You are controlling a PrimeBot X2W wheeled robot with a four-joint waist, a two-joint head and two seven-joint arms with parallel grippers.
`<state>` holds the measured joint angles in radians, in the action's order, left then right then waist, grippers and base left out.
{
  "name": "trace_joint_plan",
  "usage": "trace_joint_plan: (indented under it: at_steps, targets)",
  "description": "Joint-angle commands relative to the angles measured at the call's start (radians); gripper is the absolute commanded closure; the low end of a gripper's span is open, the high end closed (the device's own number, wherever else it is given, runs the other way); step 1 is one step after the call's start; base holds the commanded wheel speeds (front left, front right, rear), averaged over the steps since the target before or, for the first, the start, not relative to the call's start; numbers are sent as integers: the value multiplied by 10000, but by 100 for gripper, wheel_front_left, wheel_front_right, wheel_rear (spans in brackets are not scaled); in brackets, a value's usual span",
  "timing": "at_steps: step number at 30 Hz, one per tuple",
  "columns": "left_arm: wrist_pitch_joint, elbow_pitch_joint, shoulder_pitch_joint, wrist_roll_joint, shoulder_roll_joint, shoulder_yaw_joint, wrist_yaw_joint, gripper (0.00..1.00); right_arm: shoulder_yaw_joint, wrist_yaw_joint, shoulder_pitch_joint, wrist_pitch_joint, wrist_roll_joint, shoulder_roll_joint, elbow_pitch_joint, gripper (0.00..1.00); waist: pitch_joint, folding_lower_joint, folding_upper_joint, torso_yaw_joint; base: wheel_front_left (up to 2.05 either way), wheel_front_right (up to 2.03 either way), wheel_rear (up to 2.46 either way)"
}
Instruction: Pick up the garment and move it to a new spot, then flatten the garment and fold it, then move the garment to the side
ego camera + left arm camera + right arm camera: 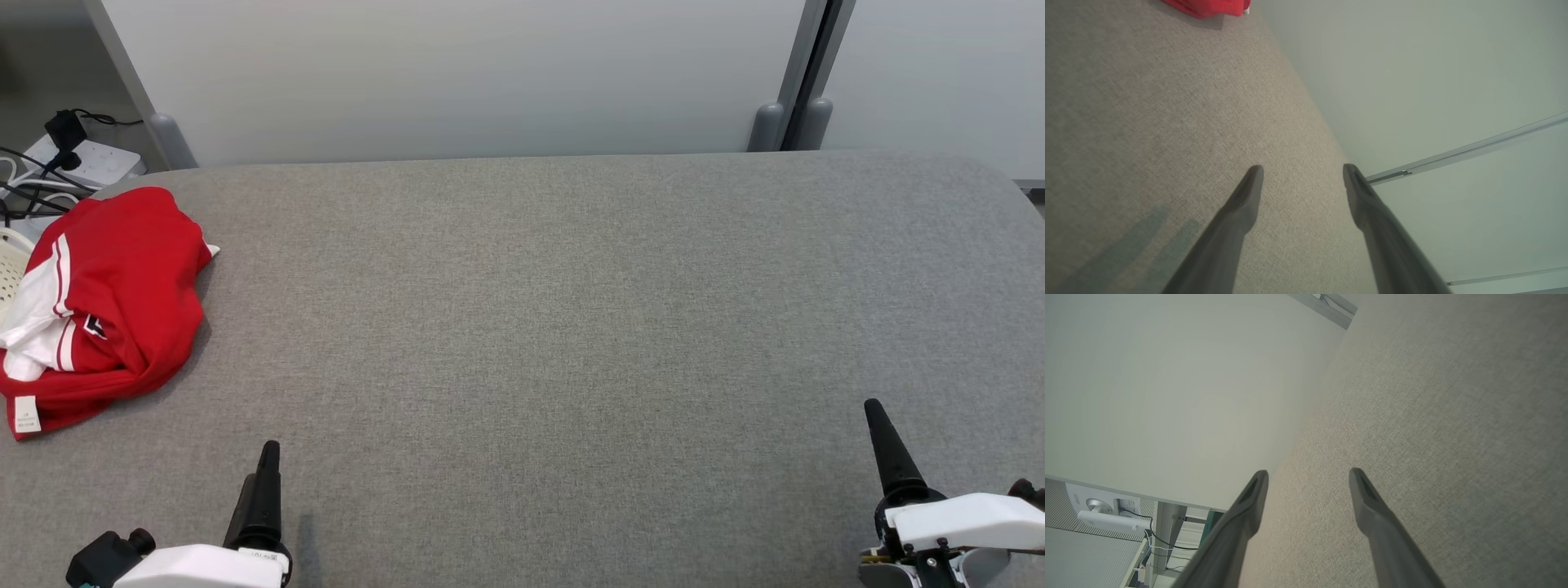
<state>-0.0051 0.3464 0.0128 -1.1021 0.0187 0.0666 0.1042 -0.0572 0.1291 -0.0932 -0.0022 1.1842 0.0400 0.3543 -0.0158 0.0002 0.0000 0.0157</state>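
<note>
Here, the left gripper (1302, 170) hangs low over the grey fabric worktop (571, 327), its two dark fingers spread wide with nothing between them. The right gripper (1308, 474) sits at the opposite near corner, likewise spread and empty. Well apart from both, the garment (122, 302) lies crumpled at the worktop's left edge: red with white panels and a small white label at its near hem. A pale wall panel (457, 73) stands behind.
</note>
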Motion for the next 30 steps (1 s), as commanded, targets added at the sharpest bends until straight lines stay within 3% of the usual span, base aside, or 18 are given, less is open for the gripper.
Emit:
trace_joint_plan:
  at_steps: [1, 30]
  targets:
    - [-115, -304, 547, 311, 162, 93, -54, 0, 89, 5, -470, -148, -275, 181, -238, 0, -1, -1, 0, 5, 0, 0, 0]
    - [-938, -675, 734, 3819, 300, 113, -379, 0, 337, 9, -1030, -969, -3347, 272, -189, 0, -67, -1, 0, 163, 0, 0, 0]
